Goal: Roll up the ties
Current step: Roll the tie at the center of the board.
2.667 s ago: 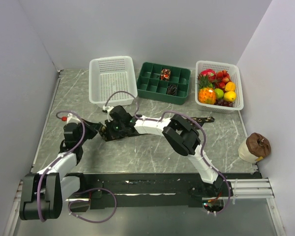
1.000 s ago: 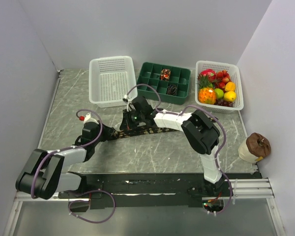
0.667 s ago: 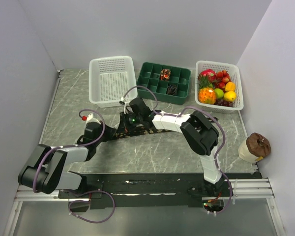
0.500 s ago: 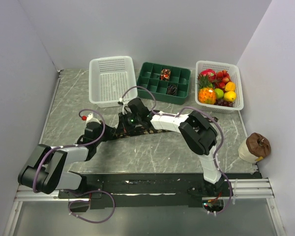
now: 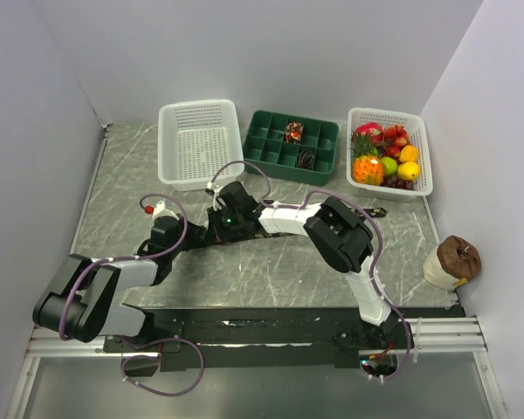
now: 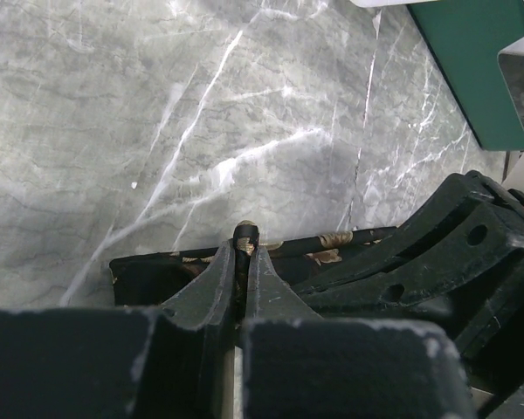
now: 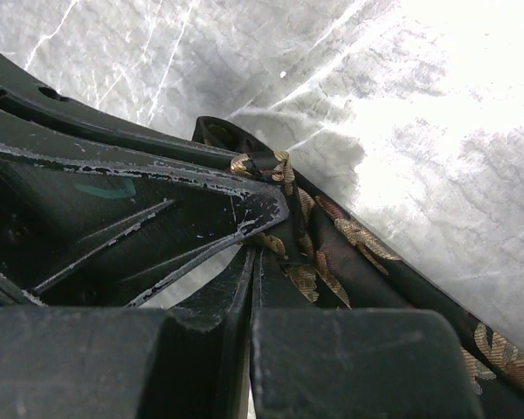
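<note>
Left hand (image 6: 244, 255) pinched closed, right hand (image 7: 254, 259) closed too (tips meeting), both low, close beside each other.

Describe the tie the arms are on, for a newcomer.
Find the green divided plastic tray at the back of the grey marble table. Just in front lies a long black-brown fabric necktie with tan speckles, stretched out. Unlike the reddish coil and the dark coil in the tray, it is unrolled.

White baskets two (image 5: 199, 144) (image 5: 389, 113); green tray one (image 5: 271, 145); rolled ties two (image 5: 293, 132) (image 5: 306, 159); unrolled tie one (image 7: 349, 249); arms two (image 5: 113, 279) (image 5: 342, 237)
</note>
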{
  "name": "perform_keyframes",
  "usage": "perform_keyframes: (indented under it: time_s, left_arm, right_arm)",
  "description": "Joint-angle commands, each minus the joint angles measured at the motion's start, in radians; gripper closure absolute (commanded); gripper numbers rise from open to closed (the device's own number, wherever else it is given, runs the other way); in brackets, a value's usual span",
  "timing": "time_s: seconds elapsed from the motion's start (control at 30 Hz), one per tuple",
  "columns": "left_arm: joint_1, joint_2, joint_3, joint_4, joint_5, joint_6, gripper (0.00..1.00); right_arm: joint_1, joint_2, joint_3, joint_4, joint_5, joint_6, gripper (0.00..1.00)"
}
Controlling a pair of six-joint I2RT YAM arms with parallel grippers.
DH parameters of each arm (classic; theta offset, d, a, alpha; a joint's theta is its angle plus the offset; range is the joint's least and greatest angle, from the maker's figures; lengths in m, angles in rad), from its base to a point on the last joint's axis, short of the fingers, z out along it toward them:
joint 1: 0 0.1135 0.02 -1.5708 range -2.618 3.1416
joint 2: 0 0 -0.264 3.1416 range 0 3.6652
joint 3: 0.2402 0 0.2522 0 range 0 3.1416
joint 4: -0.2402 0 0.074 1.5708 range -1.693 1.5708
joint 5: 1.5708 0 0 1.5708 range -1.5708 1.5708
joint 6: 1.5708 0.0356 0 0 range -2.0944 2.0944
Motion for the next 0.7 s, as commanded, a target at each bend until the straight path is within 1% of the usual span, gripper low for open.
perform_keyframes:
  time_s: [0.0,0.17,0.23,0.3,0.5,0.57,0.67]
  left_arm:
    - [-0.010,-0.006,0.022,0.038,-0.001,-0.002,0.93]
    - [-0.012,-0.001,0.016,0.035,-0.011,-0.002,0.88]
    - [-0.012,0.014,0.008,0.053,-0.011,-0.008,0.86]
    - [-0.012,0.031,-0.001,0.070,-0.010,-0.015,0.82]
    - [-0.012,0.057,-0.015,0.107,-0.024,-0.026,0.73]
    - [-0.012,0.057,-0.016,0.104,-0.030,-0.028,0.74]
    - [-0.012,0.058,-0.018,0.105,-0.034,-0.026,0.78]
  right_arm:
    - [0.008,0.020,0.044,0.000,0.049,-0.021,1.00]
    - [0.002,-0.037,-0.014,0.062,0.026,-0.018,1.00]
    - [-0.010,-0.076,-0.057,0.133,-0.008,0.005,1.00]
    - [-0.019,-0.107,-0.093,0.168,-0.016,0.020,1.00]
    - [-0.022,-0.121,-0.108,0.222,-0.033,0.014,1.00]
    - [-0.022,-0.127,-0.117,0.247,-0.033,0.016,1.00]
    - [-0.022,-0.124,-0.117,0.241,-0.014,0.016,1.00]
